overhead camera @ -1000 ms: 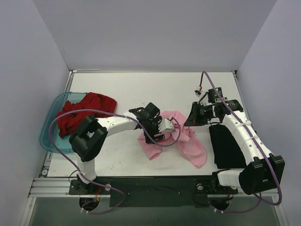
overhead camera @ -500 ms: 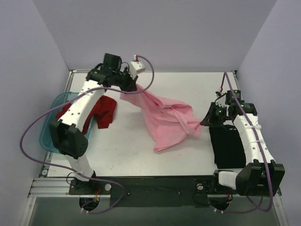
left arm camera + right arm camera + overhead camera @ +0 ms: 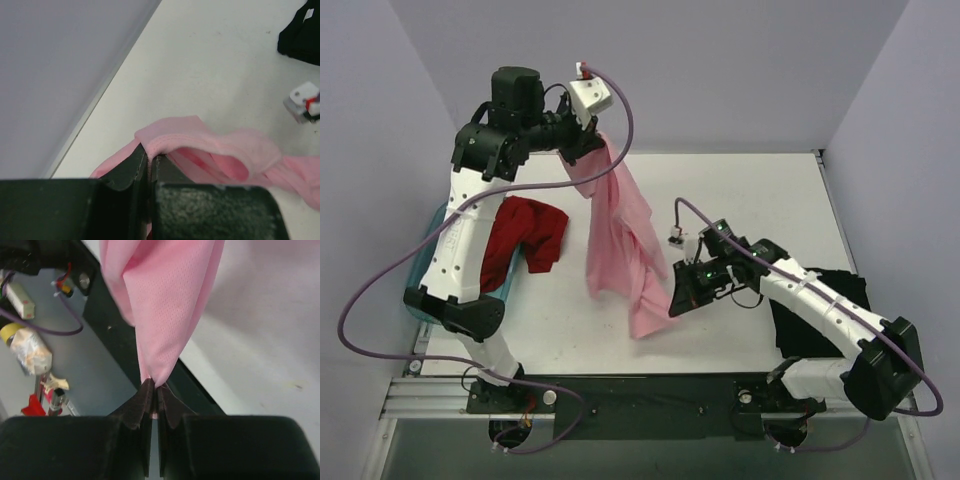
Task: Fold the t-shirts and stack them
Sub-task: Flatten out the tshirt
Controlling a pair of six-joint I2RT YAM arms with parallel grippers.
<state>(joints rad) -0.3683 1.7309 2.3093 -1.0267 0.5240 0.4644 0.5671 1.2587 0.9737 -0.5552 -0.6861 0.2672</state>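
The light pink t-shirt [image 3: 618,235] hangs in a long drape above the table. My left gripper [image 3: 585,143], raised high at the back left, is shut on its top hem [image 3: 172,139]. My right gripper [image 3: 677,301] is low near the table's middle and is shut on the shirt's lower end [image 3: 165,300]; a pinch of cloth sits between its jaws. The dark red t-shirt [image 3: 525,235] lies at the left, partly over the bin. The black t-shirt [image 3: 815,315] lies flat at the right, partly under my right arm, and also shows in the left wrist view [image 3: 302,37].
A translucent teal bin [image 3: 418,290] stands at the table's left edge, behind my left arm. Purple cables loop from both arms. Grey walls close in the back and both sides. The black base rail [image 3: 650,395] runs along the near edge.
My left gripper shut on the pink t-shirt at the table's middle and swung up to the back left, lifting it. My right gripper moved from the right toward the middle with the shirt's lower end.
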